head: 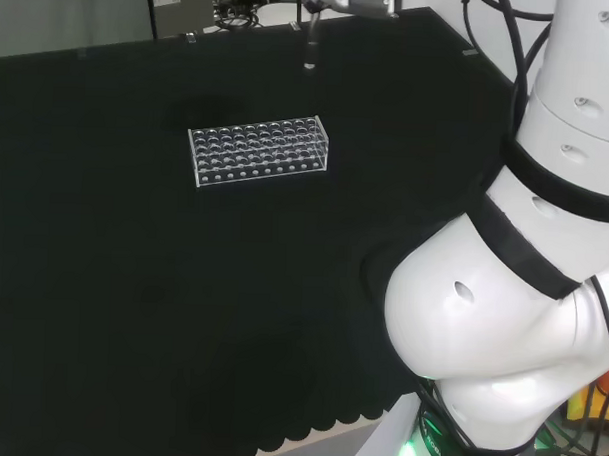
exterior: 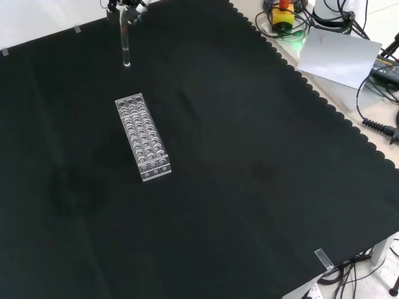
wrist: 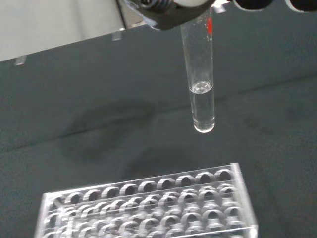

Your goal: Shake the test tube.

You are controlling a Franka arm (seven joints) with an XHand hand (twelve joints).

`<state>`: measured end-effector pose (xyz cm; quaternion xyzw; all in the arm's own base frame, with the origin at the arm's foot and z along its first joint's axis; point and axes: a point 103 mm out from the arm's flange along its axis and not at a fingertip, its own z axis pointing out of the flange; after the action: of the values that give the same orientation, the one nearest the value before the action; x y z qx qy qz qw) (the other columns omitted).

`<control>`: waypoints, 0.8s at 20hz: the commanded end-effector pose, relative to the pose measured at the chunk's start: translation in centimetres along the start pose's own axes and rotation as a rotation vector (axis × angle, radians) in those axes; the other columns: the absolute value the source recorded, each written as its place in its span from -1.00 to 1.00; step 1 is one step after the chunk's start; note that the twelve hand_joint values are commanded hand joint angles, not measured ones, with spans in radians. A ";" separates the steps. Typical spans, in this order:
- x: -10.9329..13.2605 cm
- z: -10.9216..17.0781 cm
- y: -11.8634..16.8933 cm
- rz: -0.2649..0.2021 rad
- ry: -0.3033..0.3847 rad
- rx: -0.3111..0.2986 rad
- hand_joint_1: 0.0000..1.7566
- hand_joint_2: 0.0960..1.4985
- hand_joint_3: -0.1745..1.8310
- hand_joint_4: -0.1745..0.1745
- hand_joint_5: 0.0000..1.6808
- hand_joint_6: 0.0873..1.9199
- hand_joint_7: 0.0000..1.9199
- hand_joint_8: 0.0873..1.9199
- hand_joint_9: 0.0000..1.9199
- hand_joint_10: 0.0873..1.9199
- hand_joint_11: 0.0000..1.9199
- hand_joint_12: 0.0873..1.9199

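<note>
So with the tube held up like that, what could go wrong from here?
1. The test tube holds clear liquid in its lower part and no stopper is visible, so a hard shake might splash some out onto the black cloth.
2. The hand seems to grip only the tube's top end; it could slip while swinging.
3. The clear rack stands on the cloth below the raised tube, so a low swing or a dropped tube might strike it.
</note>
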<state>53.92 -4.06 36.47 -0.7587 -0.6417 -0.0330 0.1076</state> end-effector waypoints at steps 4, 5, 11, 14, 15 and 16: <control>11.9 1.7 -1.1 -0.252 0.115 0.041 0.41 0.32 -1.00 -1.00 0.78 -0.98 0.87 -0.74 0.74 -0.70 0.26 -0.08; 12.9 1.7 -1.3 -0.274 0.128 0.044 0.41 0.32 -1.00 -1.00 0.78 -0.98 0.87 -0.74 0.74 -0.70 0.26 -0.08; 15.4 1.2 -2.3 -0.327 0.181 0.041 0.41 0.32 -1.00 -1.00 0.78 -0.98 0.87 -0.74 0.74 -0.70 0.26 -0.08; 14.4 1.1 -2.1 -0.306 0.171 0.037 0.41 0.32 -1.00 -1.00 0.78 -0.98 0.87 -0.74 0.74 -0.70 0.26 -0.08; 13.8 1.1 -1.9 -0.293 0.163 0.036 0.41 0.32 -1.00 -1.00 0.78 -0.98 0.87 -0.74 0.74 -0.70 0.26 -0.08; 13.1 1.1 -1.8 -0.277 0.154 0.035 0.41 0.32 -1.00 -1.00 0.78 -0.98 0.87 -0.74 0.74 -0.70 0.26 -0.08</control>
<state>54.39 10.75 38.42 -0.6422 -0.7399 -0.1039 0.1712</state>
